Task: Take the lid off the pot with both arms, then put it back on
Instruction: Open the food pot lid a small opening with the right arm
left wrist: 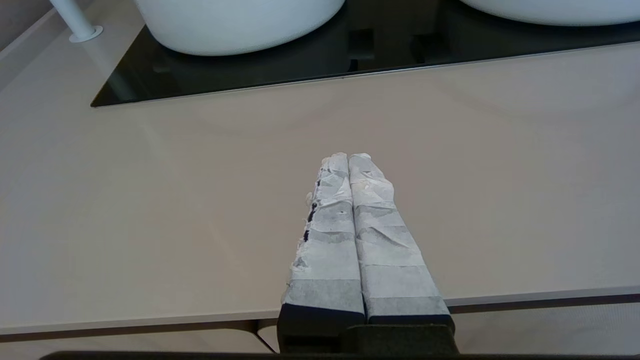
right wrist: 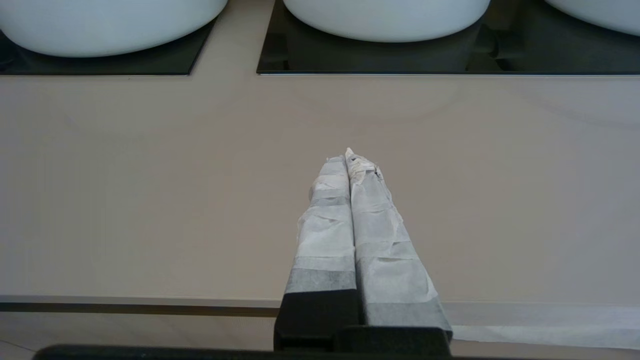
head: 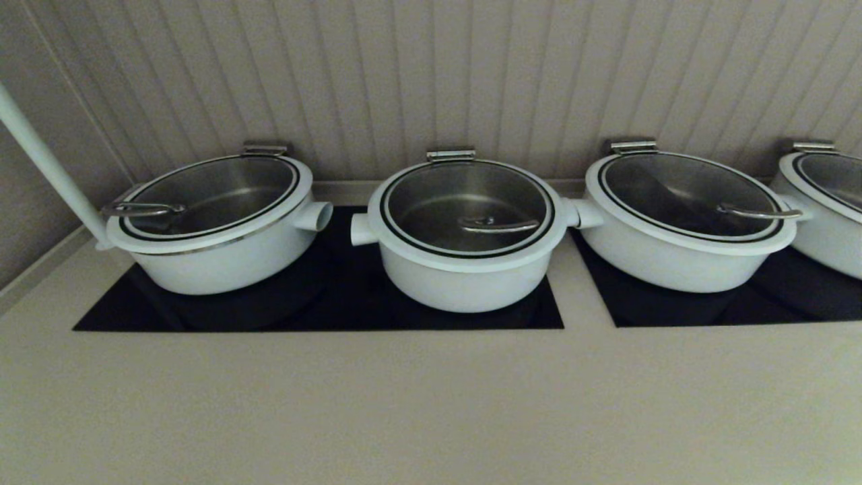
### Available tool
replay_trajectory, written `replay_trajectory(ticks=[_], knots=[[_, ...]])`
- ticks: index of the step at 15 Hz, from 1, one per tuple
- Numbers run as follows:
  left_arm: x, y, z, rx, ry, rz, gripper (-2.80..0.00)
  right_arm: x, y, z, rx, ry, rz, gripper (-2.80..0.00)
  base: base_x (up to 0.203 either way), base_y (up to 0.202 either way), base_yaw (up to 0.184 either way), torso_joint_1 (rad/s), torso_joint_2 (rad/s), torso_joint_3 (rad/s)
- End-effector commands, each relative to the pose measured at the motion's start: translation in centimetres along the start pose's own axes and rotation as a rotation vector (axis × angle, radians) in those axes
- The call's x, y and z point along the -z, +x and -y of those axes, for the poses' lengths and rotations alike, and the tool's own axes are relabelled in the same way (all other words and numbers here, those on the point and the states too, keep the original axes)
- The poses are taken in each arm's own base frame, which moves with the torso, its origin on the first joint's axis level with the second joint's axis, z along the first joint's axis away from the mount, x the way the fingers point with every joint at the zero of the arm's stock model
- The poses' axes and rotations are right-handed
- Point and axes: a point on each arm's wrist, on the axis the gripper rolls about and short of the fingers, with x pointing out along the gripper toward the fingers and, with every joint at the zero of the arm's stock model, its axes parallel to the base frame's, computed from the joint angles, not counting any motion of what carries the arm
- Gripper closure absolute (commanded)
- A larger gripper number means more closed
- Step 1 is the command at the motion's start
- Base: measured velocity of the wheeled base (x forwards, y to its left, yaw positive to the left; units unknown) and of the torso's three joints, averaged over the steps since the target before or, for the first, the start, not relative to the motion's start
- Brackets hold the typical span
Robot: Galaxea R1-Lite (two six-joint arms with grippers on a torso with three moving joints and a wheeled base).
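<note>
Lid [head: 467, 205] sits on the pot [head: 465, 283], centre frame.
We've got left gripper [left wrist: 348, 157] and right gripper [right wrist: 351, 159] pinched together over the counter [head: 431, 404], empty.

Four white pots are counted on the counter [head: 431, 404] in the head view: the pot [head: 465, 279] in the middle, one pot on the left [head: 222, 259], one pot on the right [head: 673, 259] and a fourth pot [head: 828, 236] cut off by the right edge. Four glass lids are counted, one on each pot, among them the lid [head: 467, 209] with its handle seen broadside. Two black panels [head: 323, 303] are set into the counter. One white pole [head: 47, 165] is seen at the left. Two end effectors are counted, the left end effector [left wrist: 348, 156] and the right end effector [right wrist: 350, 157], each with two wrapped fingers pressed together.
</note>
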Motion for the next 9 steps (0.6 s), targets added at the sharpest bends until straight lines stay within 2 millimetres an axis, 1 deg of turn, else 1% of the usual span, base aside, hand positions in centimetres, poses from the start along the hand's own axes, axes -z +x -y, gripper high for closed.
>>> replay_trajectory(ticks=[1,9], knots=[[0.00,0.00,0.00,0.000,0.000,0.000,0.00,0.00,0.00,0.00,-0.001,0.000,0.000,0.00,0.000,0.000,0.000,0.000,0.00,0.000],[0.00,0.00,0.00,0.001,-0.023,0.000,0.00,0.01,0.01,-0.01,-0.004,-0.009,-0.002,0.00,0.000,0.000,0.000,0.000,0.00,0.000]])
